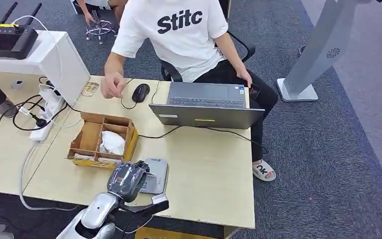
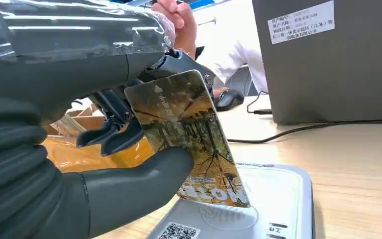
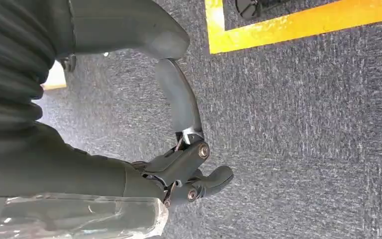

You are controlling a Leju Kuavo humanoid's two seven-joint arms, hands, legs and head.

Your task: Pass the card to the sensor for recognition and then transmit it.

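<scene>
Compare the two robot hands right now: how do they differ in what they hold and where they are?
The left robot hand pinches the card between thumb and fingers, over the grey sensor pad on the table; the right robot hand holds nothing. The left is above the tabletop, while the right hangs over grey carpet. Both share dark fingers, a grey ribbed cover and clear plastic wrap.

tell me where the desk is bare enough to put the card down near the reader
Bare desk lies right of the card reader, between the laptop and the near edge. Left is crowded: the wooden organizer sits close, and the left hand holds the card over the reader.
</scene>
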